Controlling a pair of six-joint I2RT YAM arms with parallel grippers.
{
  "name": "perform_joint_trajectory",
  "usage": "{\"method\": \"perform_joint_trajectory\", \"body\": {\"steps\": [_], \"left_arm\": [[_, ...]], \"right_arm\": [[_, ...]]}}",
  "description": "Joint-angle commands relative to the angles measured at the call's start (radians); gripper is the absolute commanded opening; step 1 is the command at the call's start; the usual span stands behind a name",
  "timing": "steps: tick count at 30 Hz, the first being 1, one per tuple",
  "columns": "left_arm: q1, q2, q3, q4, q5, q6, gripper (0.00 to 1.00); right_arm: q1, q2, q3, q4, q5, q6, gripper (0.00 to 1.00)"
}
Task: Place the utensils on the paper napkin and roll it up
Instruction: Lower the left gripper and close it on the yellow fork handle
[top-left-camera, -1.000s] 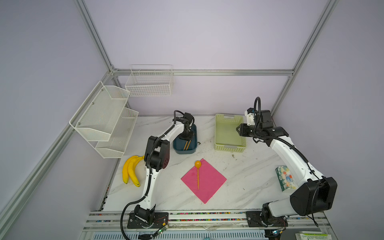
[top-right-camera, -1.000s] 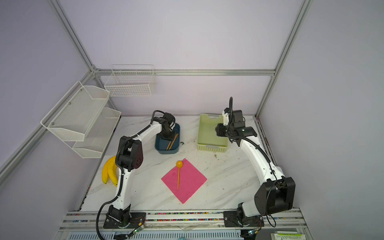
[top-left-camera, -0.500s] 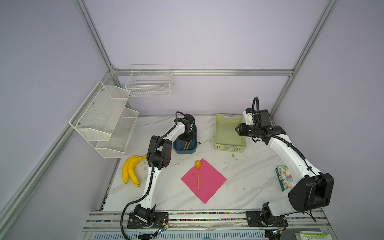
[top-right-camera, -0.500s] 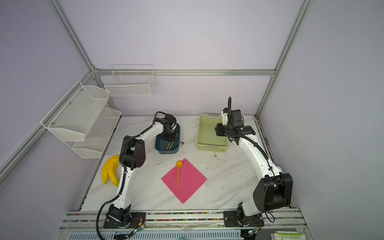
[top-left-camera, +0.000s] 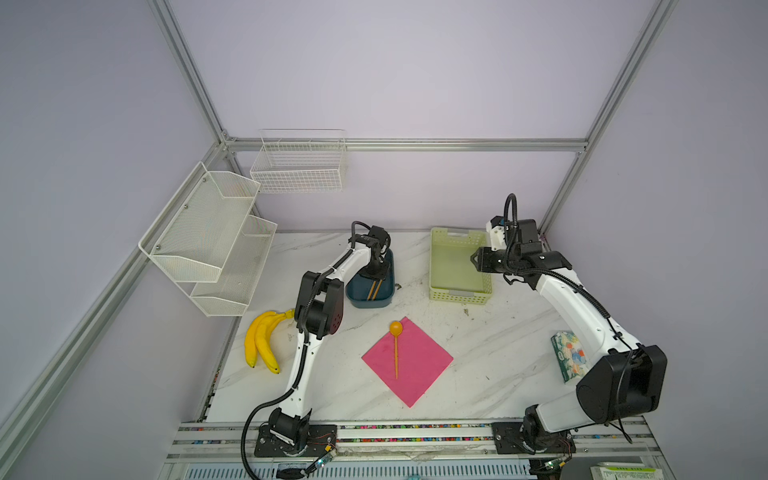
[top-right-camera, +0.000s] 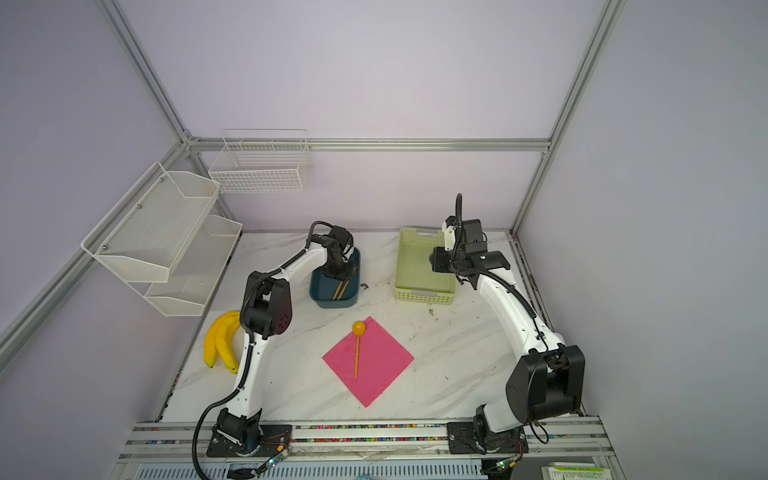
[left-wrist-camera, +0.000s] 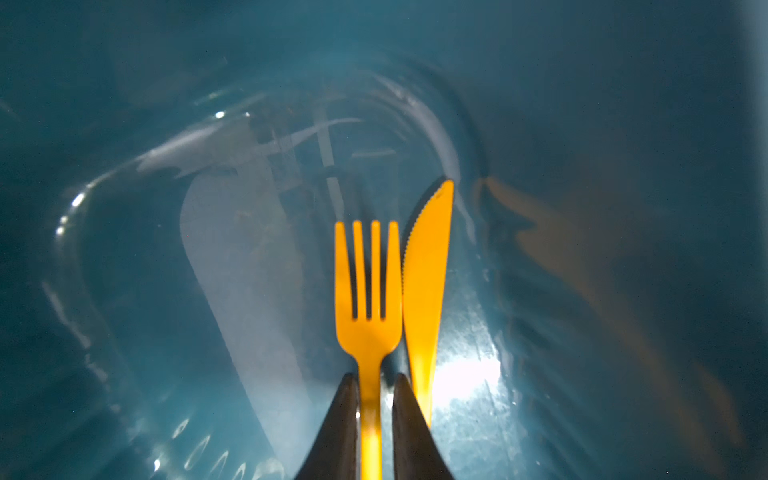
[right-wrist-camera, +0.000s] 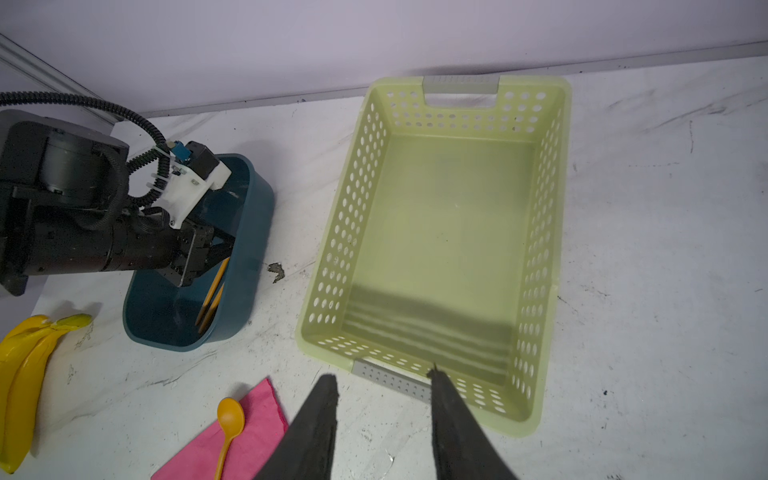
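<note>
The pink paper napkin (top-left-camera: 419, 365) (top-right-camera: 380, 368) lies as a diamond at the table's middle front. An orange spoon (top-left-camera: 396, 349) (top-right-camera: 356, 351) rests on it, bowl at the far corner. The fork (left-wrist-camera: 368, 291) and knife (left-wrist-camera: 426, 270) lie side by side on the floor of the blue tub (top-left-camera: 356, 297) (right-wrist-camera: 249, 249). My left gripper (left-wrist-camera: 375, 377) (top-left-camera: 374, 272) reaches down into the tub, closing around the fork's handle just behind its head. My right gripper (right-wrist-camera: 381, 375) (top-left-camera: 476, 262) hovers open over the green basket's near rim, holding nothing.
An empty green perforated basket (top-left-camera: 436, 266) stands right of the tub. Yellow bananas (top-left-camera: 262, 340) lie at the left edge and a patterned tissue packet (top-left-camera: 569, 357) at the right edge. White mesh shelves (top-left-camera: 208, 241) and a wire basket (top-left-camera: 299, 166) hang on the walls.
The left gripper's jaws have narrowed around the fork's handle inside the tub. The right arm has shifted slightly over the green basket, its jaws unchanged.
</note>
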Motion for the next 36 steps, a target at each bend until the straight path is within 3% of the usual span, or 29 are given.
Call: {"method": "perform_joint_trajectory", "body": {"steps": [1, 19, 36], "left_arm": [[0.009, 0.0, 0.087, 0.002, 0.004, 0.022, 0.16], [0.011, -0.061, 0.07, -0.001, -0.018, 0.005, 0.05], [0.011, -0.231, 0.024, -0.047, -0.025, -0.025, 0.05]], "right_arm": [[0.004, 0.004, 0.016, 0.019, 0.005, -0.017, 0.4], [0.004, 0.007, 0.04, 0.014, 0.001, -0.012, 0.4], [0.006, -0.03, 0.052, -0.02, 0.001, -0.009, 0.39]]}}
